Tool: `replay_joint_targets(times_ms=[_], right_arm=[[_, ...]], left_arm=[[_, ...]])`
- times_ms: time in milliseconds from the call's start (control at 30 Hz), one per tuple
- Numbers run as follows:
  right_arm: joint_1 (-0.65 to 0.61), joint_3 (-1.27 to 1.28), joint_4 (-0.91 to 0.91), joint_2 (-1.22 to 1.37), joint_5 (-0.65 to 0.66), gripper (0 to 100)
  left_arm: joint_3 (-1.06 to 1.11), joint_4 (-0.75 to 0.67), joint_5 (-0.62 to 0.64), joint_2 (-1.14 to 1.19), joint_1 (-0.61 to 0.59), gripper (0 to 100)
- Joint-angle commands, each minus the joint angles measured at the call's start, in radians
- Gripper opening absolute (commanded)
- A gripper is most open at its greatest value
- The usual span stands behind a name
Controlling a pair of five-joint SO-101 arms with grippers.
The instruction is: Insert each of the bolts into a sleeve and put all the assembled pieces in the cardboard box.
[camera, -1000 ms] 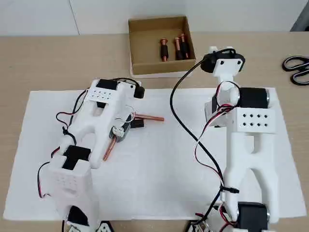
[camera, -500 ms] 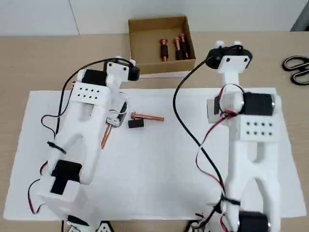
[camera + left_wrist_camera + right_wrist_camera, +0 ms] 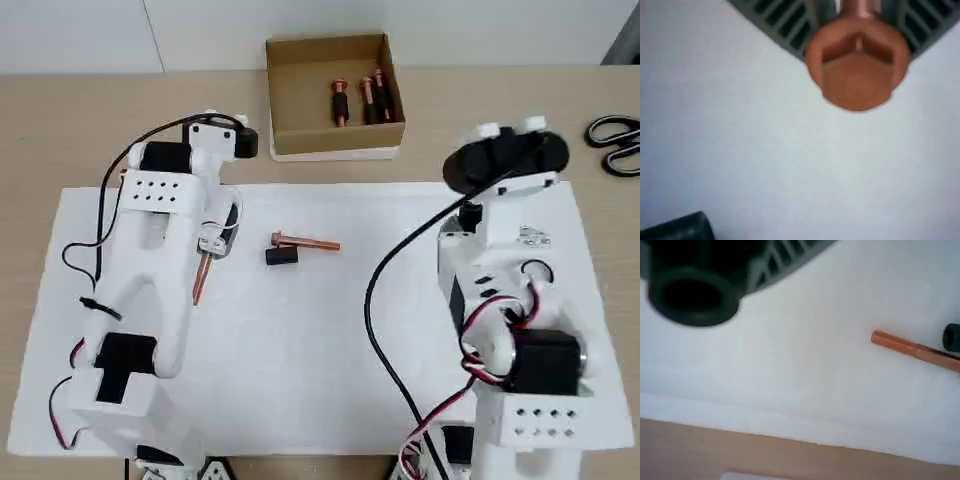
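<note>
Left end effector [image 3: 213,243] was clamped on one copper bolt [image 3: 203,278], its hex head [image 3: 857,70] facing the wrist camera, above the white sheet [image 3: 330,370] on the desk [image 3: 60,130]. Right end effector [image 3: 705,265] was closed on a black sleeve [image 3: 692,300], bore showing. A loose bolt [image 3: 306,242] lay on the sheet just beside a second sleeve [image 3: 283,256]. Three assembled pieces [image 3: 362,98] lay in the cardboard box [image 3: 295,100], past the sheet's far edge

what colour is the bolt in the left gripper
Copper-orange; the bolt shows best head-on in the left wrist view.
</note>
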Motion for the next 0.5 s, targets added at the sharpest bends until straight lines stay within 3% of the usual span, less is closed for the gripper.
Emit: replay_joint_targets(times_ms=[0,267,367,467], right_arm=[[-0.001,0.072,-0.119,-0.065,0.035,0.5],[-0.096,0.204,-0.171,-0.191,0.130,0.5],[-0.097,0.239,-0.191,-0.223,0.232,0.5],[-0.097,0.242,-0.200,-0.268,0.227,0.4]], left_arm=[[-0.035,-0.012,0.005,-0.058,-0.005,1],[-0.035,-0.014,0.037,-0.058,-0.005,1],[-0.035,-0.025,0.038,-0.058,-0.005,1],[-0.035,-0.026,0.038,-0.058,-0.003,1]])
